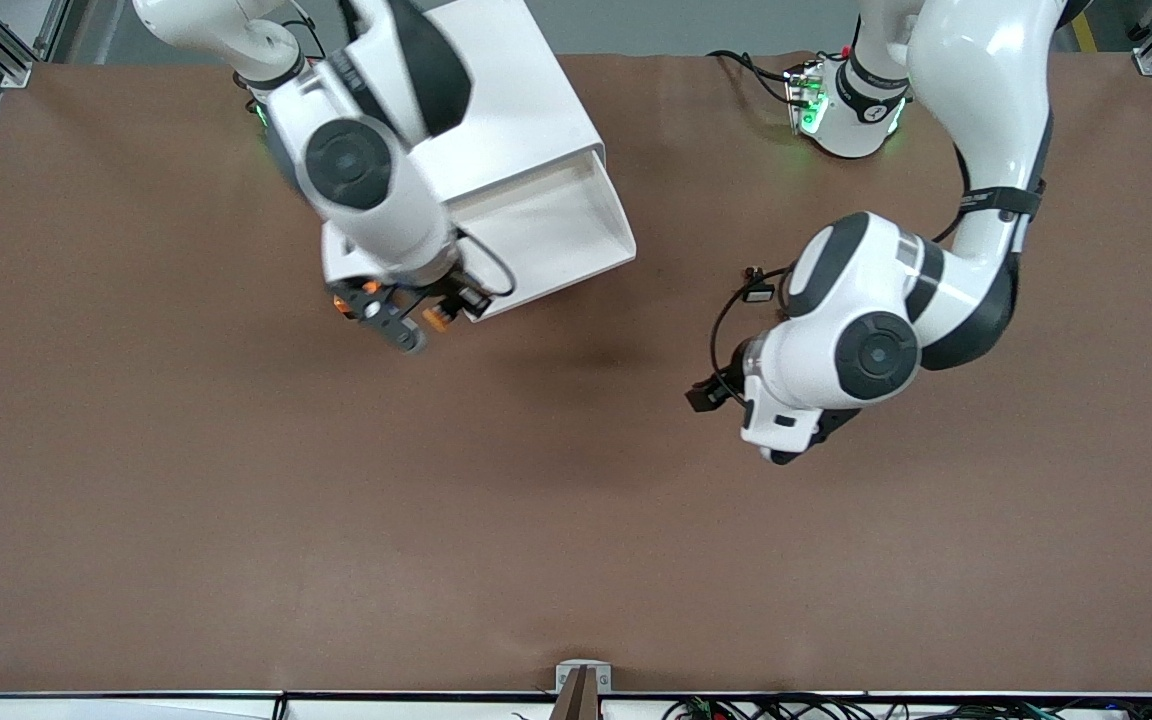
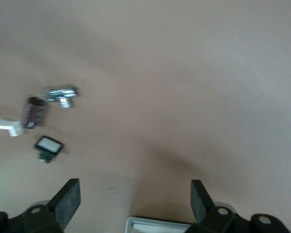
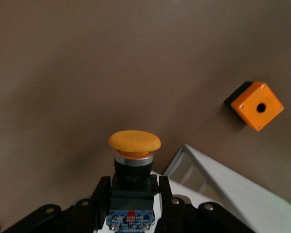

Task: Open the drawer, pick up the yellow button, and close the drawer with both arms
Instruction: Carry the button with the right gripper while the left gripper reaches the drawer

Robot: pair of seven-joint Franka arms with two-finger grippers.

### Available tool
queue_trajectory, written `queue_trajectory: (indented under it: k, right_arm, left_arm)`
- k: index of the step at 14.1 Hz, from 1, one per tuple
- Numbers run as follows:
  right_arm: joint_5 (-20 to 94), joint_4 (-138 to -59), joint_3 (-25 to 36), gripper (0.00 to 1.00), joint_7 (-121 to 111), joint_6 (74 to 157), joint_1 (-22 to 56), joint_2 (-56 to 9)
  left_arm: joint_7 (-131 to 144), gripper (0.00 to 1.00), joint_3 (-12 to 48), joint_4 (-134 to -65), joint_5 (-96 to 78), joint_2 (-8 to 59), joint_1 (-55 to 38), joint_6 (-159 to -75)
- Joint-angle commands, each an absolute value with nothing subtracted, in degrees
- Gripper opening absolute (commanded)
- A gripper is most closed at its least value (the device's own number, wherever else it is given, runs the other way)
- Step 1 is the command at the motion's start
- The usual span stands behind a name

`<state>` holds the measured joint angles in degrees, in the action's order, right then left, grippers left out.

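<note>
The drawer, uppermost in the white cabinet, stands pulled out toward the front camera. My right gripper hangs over the table just off the drawer's front, at the right arm's end. It is shut on the button, whose black-and-blue body sits between the fingers with the orange-yellow cap sticking out past them. A white corner of the drawer shows beside the button. My left gripper is moving, open, over bare table toward the left arm's end, holding nothing.
An orange cube with a round hole lies on the table beside the drawer's front, half hidden under the right hand. A small black part with a white face and two other small parts lie near the left arm.
</note>
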<state>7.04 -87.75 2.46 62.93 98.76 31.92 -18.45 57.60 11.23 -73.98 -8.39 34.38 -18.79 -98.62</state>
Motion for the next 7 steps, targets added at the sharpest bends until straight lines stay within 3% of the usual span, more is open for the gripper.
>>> queue_trajectory:
  k: [1, 7]
  right_arm:
    - [4.23, -92.63, 1.49, 0.00, 49.44, 99.67, 24.11, -16.35]
    - [-0.08, -97.19, 1.49, 0.00, 22.89, 105.71, 7.93, -16.79]
  left_arm:
    - [56.78, 1.00, 11.87, -75.85, -6.42, 34.01, -22.74, -103.70]
    - [58.09, 1.00, 11.95, -76.90, -6.50, 34.02, -31.54, -104.33]
